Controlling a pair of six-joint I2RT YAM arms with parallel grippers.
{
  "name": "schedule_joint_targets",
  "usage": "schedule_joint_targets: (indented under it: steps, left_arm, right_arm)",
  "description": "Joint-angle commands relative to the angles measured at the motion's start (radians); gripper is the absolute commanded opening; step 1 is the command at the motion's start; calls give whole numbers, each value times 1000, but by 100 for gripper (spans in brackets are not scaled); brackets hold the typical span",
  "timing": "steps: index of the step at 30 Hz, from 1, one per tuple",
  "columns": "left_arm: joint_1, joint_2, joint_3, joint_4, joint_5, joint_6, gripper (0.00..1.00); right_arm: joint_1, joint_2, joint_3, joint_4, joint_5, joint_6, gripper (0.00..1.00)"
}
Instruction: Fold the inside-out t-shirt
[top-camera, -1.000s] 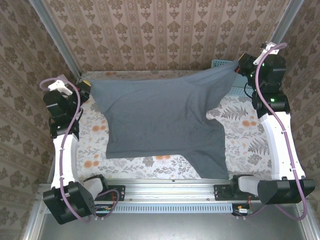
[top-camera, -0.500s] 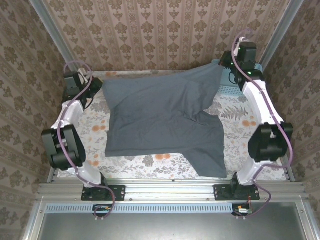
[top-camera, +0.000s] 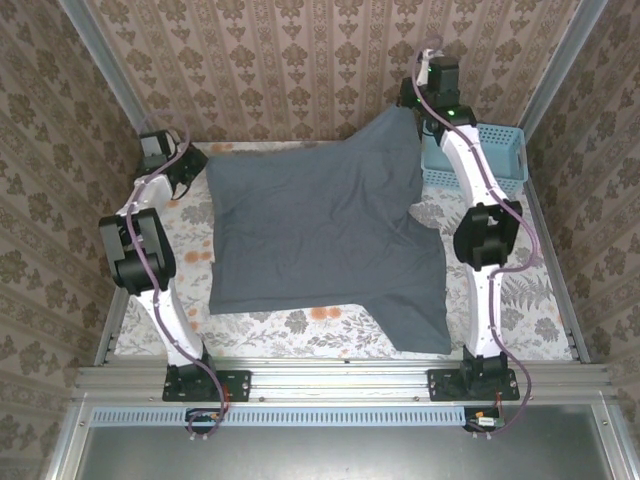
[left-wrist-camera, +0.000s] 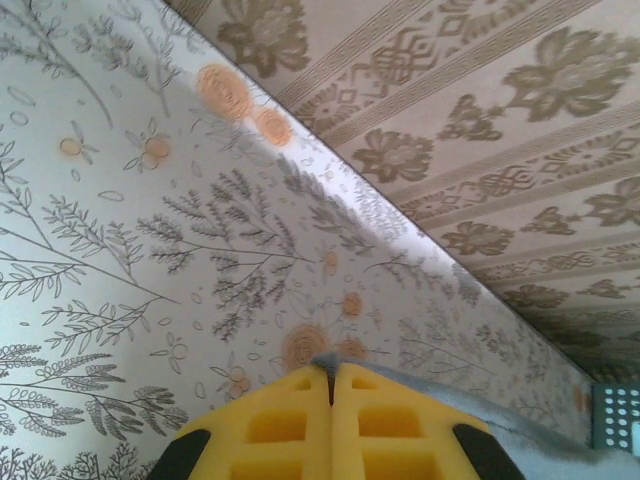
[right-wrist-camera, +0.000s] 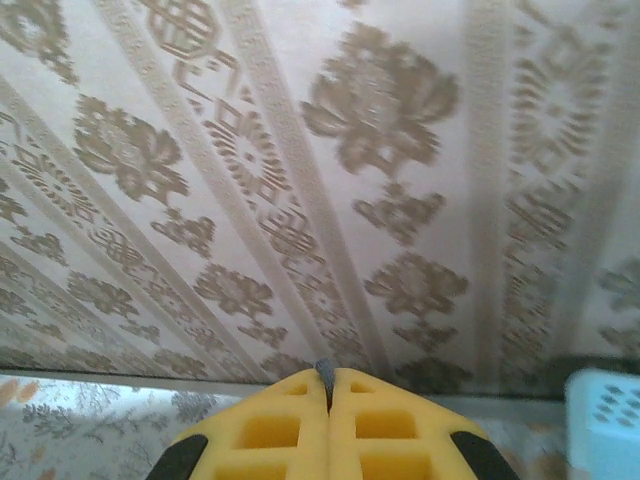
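Inside-out t-shirt (top-camera: 320, 240) spread flat just left of light blue basket (top-camera: 495, 150), long axis apparently pointing at the basket. Left gripper (left-wrist-camera: 330, 372) pinched shut on the far corner well away from the basket; right gripper (right-wrist-camera: 328, 378) pinched on the far corner beside it. Cloth trails nearward from both, so the fold probably comes nearward

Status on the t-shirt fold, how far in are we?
Done: the t-shirt lies spread open on the table, with no fold made yet. In hand: the left gripper and right gripper are each shut on a far corner, a sliver of grey cloth showing between the tips. The right corner looks raised off the table. Left: every fold.
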Motion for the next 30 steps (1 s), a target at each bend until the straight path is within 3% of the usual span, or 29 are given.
schedule_joint_targets:
  steps: [1, 8, 14, 18, 23, 26, 30]
  left_arm:
    - [20, 34, 32, -41, -34, -14, 0]
    - [63, 51, 41, -51, -66, -6, 0]
    - [48, 162, 217, -140, 20, 68, 0]
    - [40, 207, 311, -252, -6, 101, 0]
    - [58, 168, 237, -227, 6, 67, 0]
    - [73, 108, 140, -158, 18, 49, 0]
    - [89, 59, 73, -117, 35, 66, 0]
  right_arm:
    - [14, 122, 171, -108, 14, -45, 0]
    - [20, 233, 247, -56, 16, -37, 0]
    - [21, 270, 246, -9, 9, -34, 0]
    - [17, 268, 248, 1, 7, -27, 0]
    - [20, 237, 238, -58, -22, -29, 0]
    - [23, 183, 165, -78, -22, -25, 0]
    - [23, 34, -112, 36, 3, -12, 0]
